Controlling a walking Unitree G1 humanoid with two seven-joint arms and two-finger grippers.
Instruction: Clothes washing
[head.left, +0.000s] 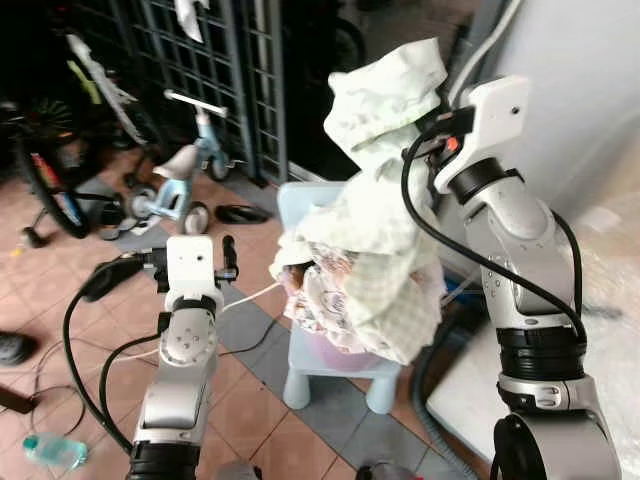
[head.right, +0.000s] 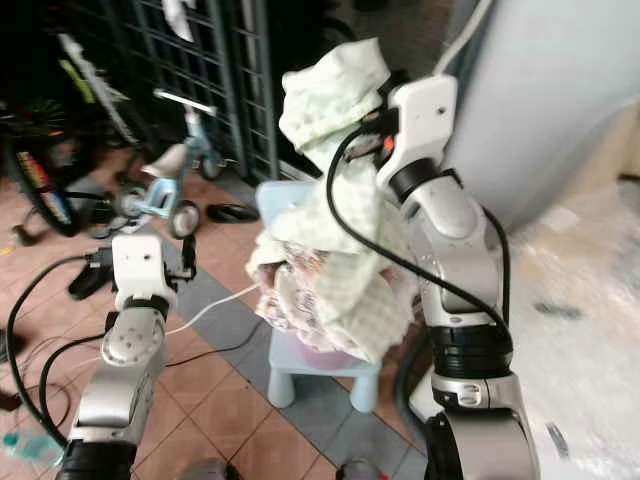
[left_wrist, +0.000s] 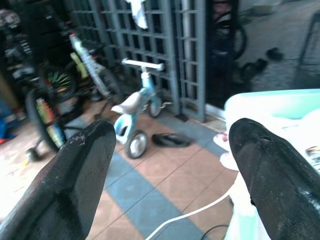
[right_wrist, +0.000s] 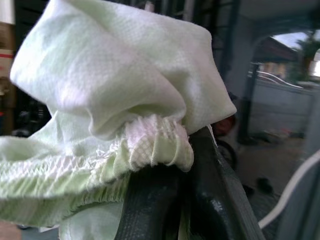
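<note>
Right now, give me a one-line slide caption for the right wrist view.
Right gripper pinches the elastic hem of a pale green checked garment, bunched above its black fingers.

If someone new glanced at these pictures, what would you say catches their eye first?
A pale green garment held high by the right gripper, its jaws shut on the elastic hem, with its lower part draped over the clothes piled on a light blue stool. Next, the left gripper hangs open over the tiled floor, facing a small blue balance bike.
</note>
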